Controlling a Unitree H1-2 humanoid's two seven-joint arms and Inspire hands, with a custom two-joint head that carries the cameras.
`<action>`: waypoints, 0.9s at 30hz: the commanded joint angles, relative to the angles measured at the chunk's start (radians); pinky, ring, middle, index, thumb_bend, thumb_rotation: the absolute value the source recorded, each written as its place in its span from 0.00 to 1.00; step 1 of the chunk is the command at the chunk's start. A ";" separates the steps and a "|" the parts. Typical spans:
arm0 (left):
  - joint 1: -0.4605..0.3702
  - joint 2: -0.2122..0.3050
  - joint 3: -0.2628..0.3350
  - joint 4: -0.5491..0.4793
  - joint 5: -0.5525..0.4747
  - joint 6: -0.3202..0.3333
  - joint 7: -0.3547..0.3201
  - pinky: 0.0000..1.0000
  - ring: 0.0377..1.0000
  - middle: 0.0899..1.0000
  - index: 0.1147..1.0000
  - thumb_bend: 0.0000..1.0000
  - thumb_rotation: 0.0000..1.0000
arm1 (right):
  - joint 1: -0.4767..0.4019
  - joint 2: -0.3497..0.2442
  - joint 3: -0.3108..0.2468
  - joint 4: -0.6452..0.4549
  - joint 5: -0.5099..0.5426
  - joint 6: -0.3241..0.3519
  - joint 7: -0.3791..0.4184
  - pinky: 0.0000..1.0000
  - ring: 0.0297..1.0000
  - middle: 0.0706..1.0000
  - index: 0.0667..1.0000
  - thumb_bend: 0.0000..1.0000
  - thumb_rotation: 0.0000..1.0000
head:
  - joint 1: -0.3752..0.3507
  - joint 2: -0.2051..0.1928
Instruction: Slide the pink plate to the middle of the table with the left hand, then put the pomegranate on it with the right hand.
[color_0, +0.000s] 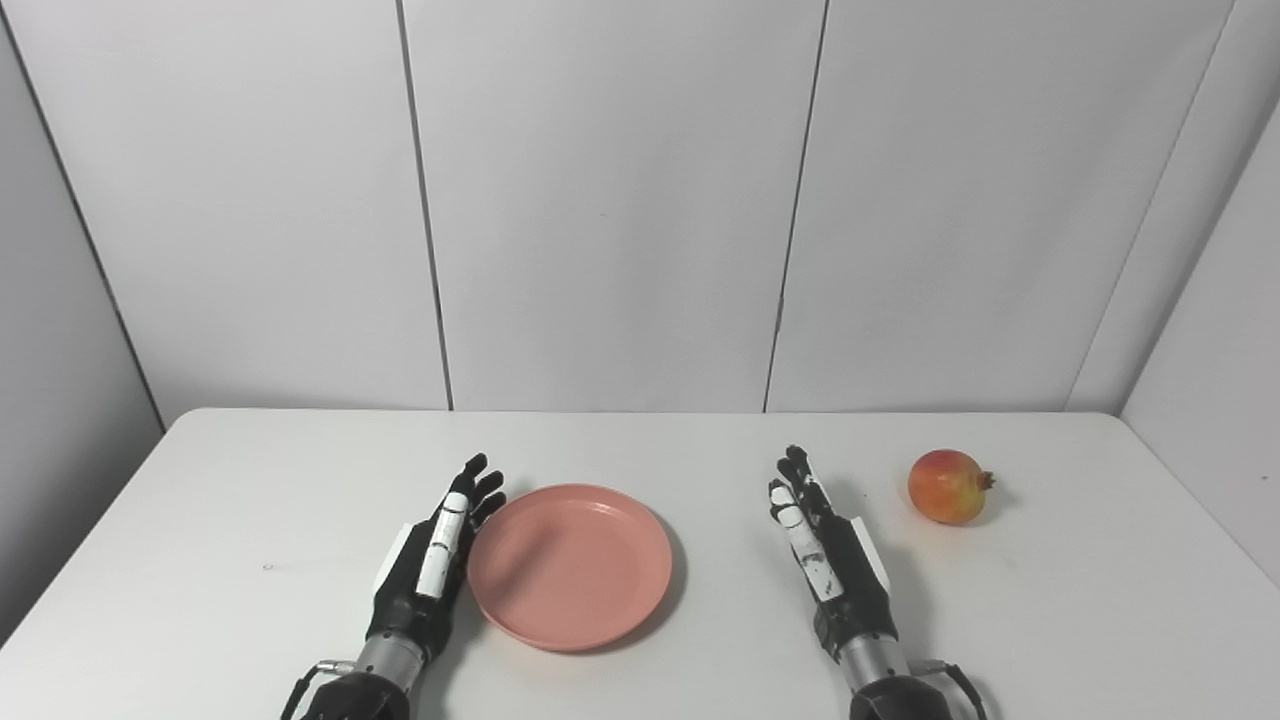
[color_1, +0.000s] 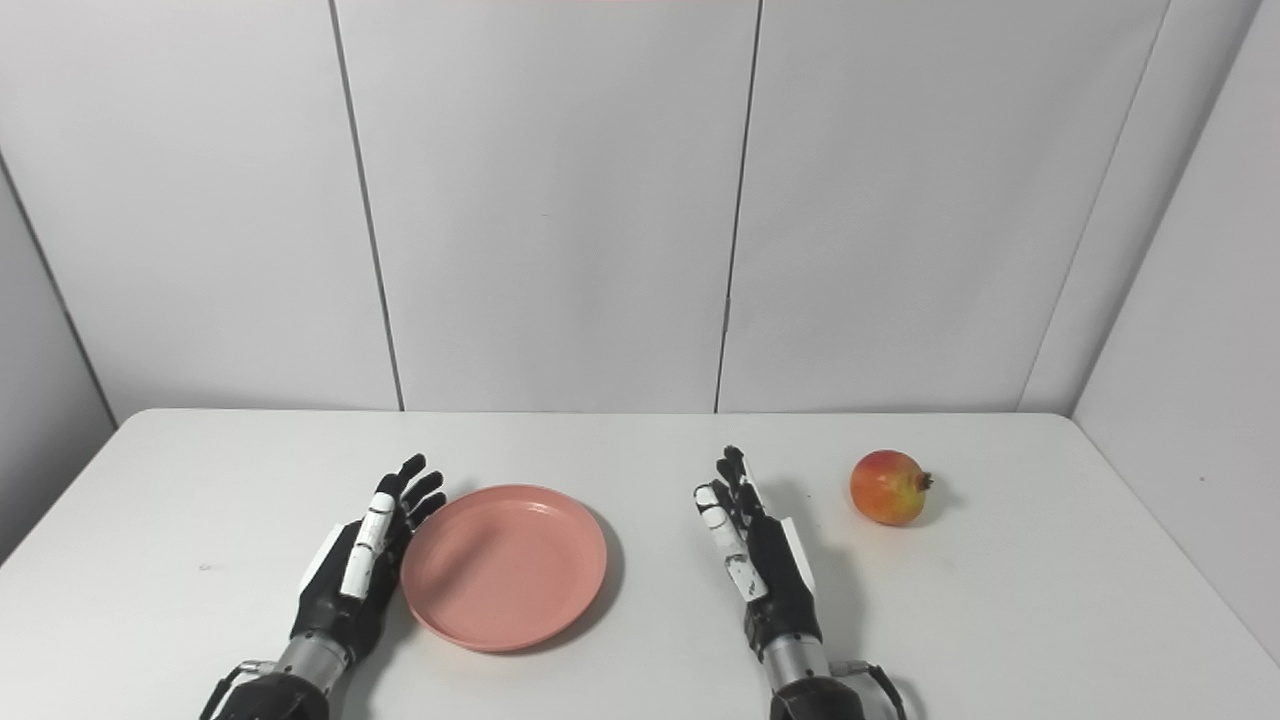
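Pink plate (color_0: 570, 565) is best pushed evenly along its rim by the flat, empty left hand (color_0: 430, 565).

Bright, even, diffuse light from above; no glare. Soft shadows fall right of pink plate (color_0: 570, 565), pomegranate (color_0: 948, 487) and both hands, on white bench (color_0: 700, 450). Focus sharp throughout, slight softness and compression noise; wall panels (color_0: 610, 200) dim toward left edge of frame.

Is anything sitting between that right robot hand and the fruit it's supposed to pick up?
Nothing: both eye views show only bare white table between the open right hand and the pomegranate.
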 joint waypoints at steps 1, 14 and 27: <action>0.001 -0.006 -0.009 0.001 -0.008 0.009 -0.025 0.93 0.94 0.94 0.94 0.54 1.00 | -0.029 0.007 0.003 -0.011 -0.007 -0.010 -0.011 0.94 0.94 0.96 0.98 0.62 0.84 | 0.001 0.000; 0.007 -0.022 0.007 0.012 -0.049 0.000 -0.051 0.90 0.93 0.93 0.92 0.53 1.00 | -0.027 0.006 0.008 -0.019 -0.014 -0.007 -0.013 0.92 0.92 0.95 0.96 0.64 0.86 | -0.004 0.007; 0.013 -0.035 0.011 0.011 -0.060 0.000 -0.071 0.90 0.93 0.93 0.92 0.53 0.95 | -0.030 0.001 0.008 -0.016 -0.010 -0.003 -0.010 0.92 0.92 0.94 0.96 0.65 0.83 | 0.006 0.010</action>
